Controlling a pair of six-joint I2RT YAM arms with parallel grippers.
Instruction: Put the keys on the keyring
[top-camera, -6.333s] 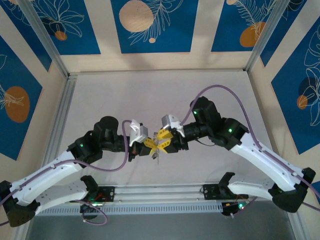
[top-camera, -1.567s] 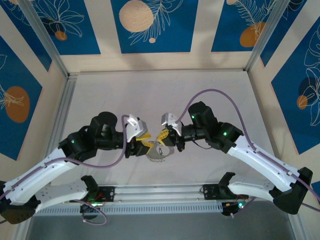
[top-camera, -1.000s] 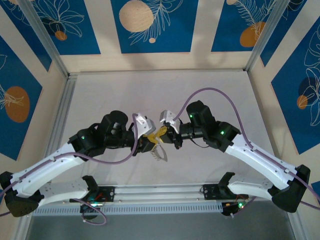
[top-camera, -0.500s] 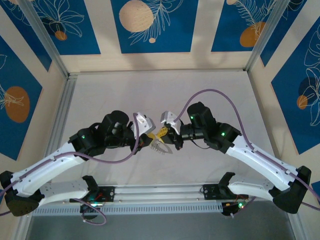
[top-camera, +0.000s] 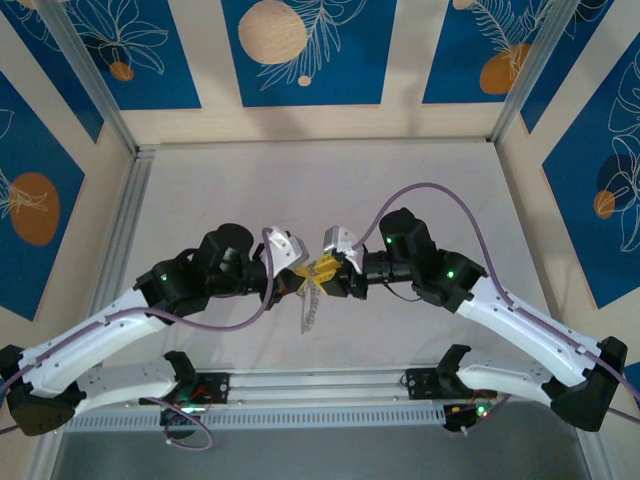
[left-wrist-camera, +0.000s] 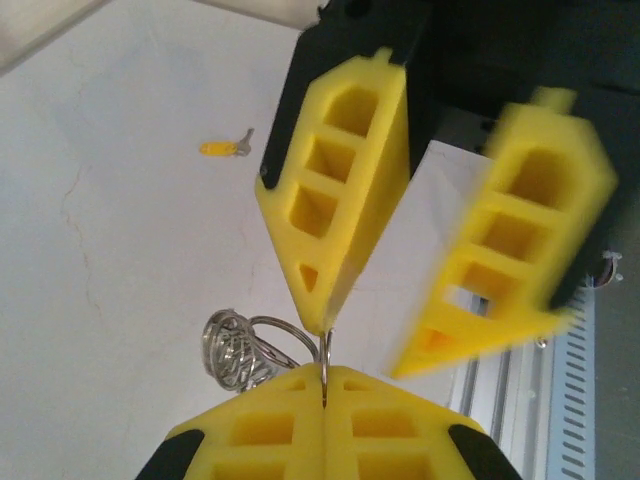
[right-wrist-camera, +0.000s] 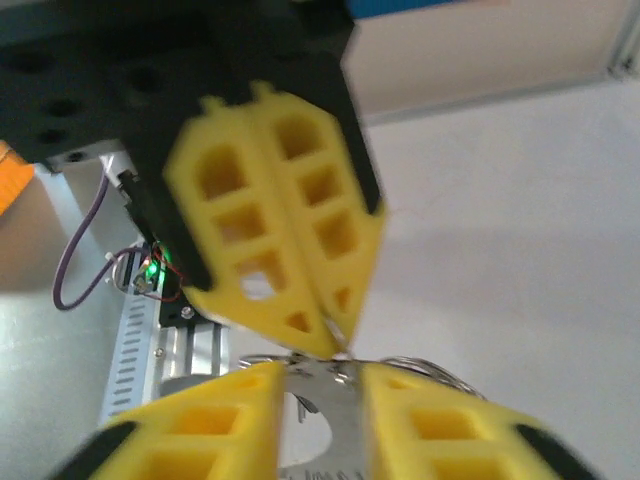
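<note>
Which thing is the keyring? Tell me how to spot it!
Find the pale table and go to its middle, where the left gripper and right gripper meet tip to tip. Pinched in the left one is the keyring, thin silvery wire loops. It's the shiny metal bit, unlike the yellow fingers and fat purple cables.

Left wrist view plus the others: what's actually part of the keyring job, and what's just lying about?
Job:
- keyring, pinched in the shut left gripper
- flat silvery plate between the open right gripper's fingers
- small yellow-headed key on the table

Lying about:
- purple cables
- metal rail at the near edge
</note>
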